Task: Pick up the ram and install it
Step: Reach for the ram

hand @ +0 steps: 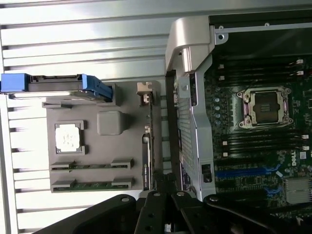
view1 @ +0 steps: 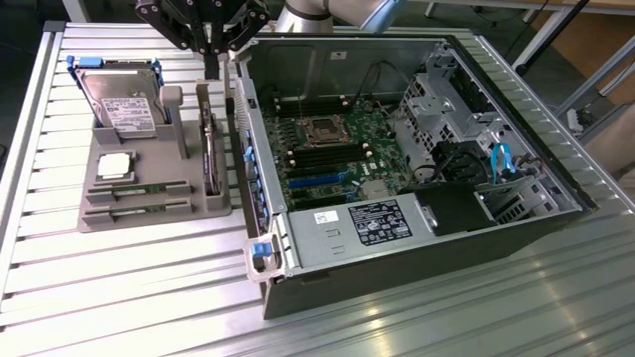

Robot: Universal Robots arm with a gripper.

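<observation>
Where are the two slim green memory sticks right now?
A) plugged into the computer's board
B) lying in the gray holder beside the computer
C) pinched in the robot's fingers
B: both memory sticks lie in slots of the gray holder, outside the open computer case.

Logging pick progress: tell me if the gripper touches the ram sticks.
Apart. The exterior view shows the gripper above the tray's other end, well clear of both ram sticks.

Labels on the hard drive (view1: 126, 108) and power supply (view1: 381, 222) are unreadable.
</observation>
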